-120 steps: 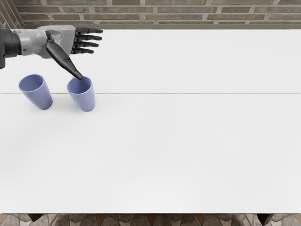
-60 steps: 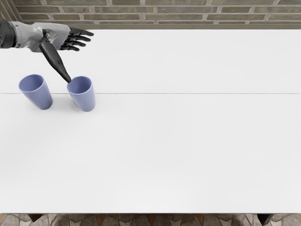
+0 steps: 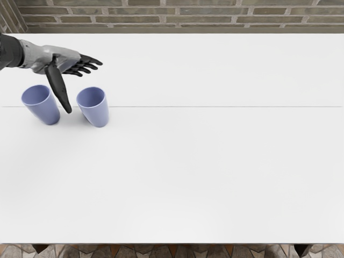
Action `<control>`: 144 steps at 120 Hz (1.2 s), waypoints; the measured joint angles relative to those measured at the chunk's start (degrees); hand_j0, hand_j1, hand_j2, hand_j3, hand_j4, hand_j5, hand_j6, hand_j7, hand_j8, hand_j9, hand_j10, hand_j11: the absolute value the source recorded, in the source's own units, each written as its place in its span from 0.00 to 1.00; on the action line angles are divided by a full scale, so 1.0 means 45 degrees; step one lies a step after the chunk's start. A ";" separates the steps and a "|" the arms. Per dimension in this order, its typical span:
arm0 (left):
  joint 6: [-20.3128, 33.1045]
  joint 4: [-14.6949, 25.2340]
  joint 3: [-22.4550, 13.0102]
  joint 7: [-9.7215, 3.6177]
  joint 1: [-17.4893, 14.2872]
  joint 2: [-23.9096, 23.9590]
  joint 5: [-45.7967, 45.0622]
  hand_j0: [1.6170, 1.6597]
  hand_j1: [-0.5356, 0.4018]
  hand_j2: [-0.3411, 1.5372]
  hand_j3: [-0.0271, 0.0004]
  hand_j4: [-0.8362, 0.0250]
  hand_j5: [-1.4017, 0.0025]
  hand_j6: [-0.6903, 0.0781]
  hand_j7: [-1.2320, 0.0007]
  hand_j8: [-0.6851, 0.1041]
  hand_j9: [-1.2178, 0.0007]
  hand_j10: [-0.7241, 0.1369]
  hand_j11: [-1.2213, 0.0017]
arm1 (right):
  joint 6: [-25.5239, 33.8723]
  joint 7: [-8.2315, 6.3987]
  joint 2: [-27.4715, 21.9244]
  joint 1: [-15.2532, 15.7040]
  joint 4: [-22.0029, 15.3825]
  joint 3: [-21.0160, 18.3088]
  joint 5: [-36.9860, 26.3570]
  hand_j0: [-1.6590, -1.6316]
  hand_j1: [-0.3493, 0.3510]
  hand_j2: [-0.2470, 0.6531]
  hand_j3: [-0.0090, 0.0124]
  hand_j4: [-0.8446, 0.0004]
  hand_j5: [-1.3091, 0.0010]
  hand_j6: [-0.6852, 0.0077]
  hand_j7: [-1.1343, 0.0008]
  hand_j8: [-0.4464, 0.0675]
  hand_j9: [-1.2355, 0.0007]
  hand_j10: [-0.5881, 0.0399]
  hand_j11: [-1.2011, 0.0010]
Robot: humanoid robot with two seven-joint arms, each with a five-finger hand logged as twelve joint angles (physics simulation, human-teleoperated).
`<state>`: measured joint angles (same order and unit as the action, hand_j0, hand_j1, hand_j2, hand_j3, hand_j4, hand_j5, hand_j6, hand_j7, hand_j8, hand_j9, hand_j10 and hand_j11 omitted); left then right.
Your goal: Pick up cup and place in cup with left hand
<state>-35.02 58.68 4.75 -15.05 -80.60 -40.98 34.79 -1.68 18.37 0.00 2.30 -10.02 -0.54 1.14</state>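
Note:
My left hand (image 3: 80, 88) reaches in from the left edge, open, its fingers stretched to the right above and behind the cups. Its thumb (image 3: 58, 88) points toward the front, its tip in the gap between the two cups in this view. One blue cup (image 3: 44, 110) stands upright at the far left, just left of the thumb. A second blue cup (image 3: 95, 113) stands upright to its right, below the fingers in the picture. Neither cup is held, and each looks hollow and empty.
Both cups stand on a white table (image 3: 204, 161) with a thin seam running across it. Behind its back edge is a brick wall (image 3: 188, 16). The right arm is out of view.
The left hand has moved left, then lowered toward the front, bringing its thumb from over the right cup's rim to between the cups. Both cups stand where they were.

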 joint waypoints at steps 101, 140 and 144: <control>0.0936 0.0439 -0.1154 -0.0249 -0.0467 0.1116 0.1842 0.96 0.91 0.18 0.99 0.94 0.98 0.86 0.97 0.83 0.97 0.81 0.97 | -0.0003 0.0000 0.0000 0.0000 0.0000 -0.0005 0.0000 0.04 0.00 0.27 0.42 1.00 1.00 0.99 1.00 0.87 1.00 0.94 1.00; 0.2480 0.0601 -0.1577 -0.0249 -0.0302 0.1820 0.2993 0.96 0.90 0.19 0.99 0.93 0.97 0.85 0.97 0.82 0.97 0.80 0.97 | -0.0006 0.0000 0.0000 -0.0002 0.0000 -0.0003 0.0000 0.04 0.00 0.27 0.42 1.00 1.00 0.99 1.00 0.87 1.00 0.94 1.00; 0.2664 0.0604 -0.1667 -0.0249 -0.0304 0.1855 0.3050 0.96 0.90 0.19 0.99 0.93 0.97 0.85 0.96 0.82 0.96 0.80 0.96 | -0.0006 0.0000 0.0000 -0.0002 0.0000 -0.0001 0.0000 0.04 0.00 0.27 0.42 1.00 1.00 0.99 1.00 0.87 1.00 0.94 1.00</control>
<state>-23.03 61.40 -2.76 -16.17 -81.97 -32.63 48.52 -1.71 18.37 0.00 2.29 -10.02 -0.55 1.14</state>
